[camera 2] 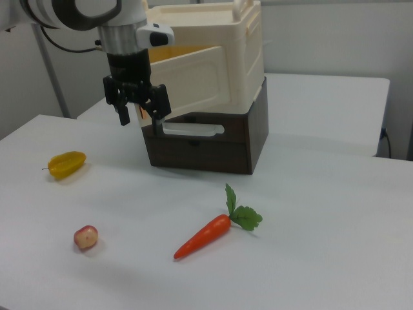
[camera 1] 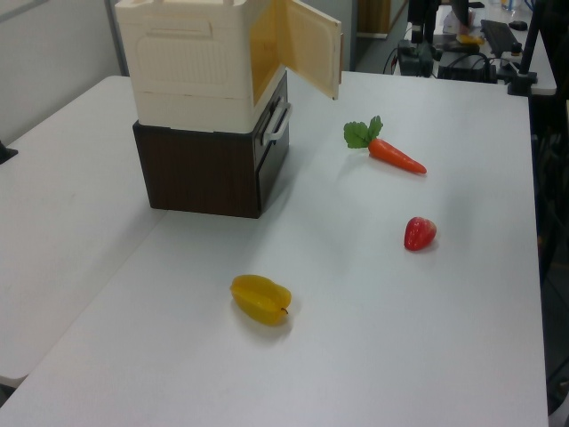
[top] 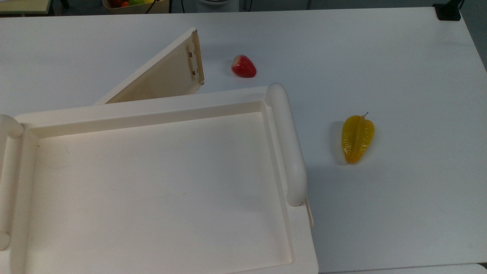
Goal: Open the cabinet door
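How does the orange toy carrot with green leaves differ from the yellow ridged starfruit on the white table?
The orange toy carrot with green leaves is long and tapers to a point; the yellow ridged starfruit is shorter, plumper and ribbed. The carrot carries a leafy green top, the starfruit only a thin dark stem. In the left view, the carrot lies farther away, the starfruit nearer the camera. Both lie loose on the white table.

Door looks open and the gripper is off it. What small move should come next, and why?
Probably just lift the gripper a little up and away. The cabinet door already stands swung well out from the cabinet, and the open fingers hold nothing, so the opening looks done; retreating avoids nudging the door back.
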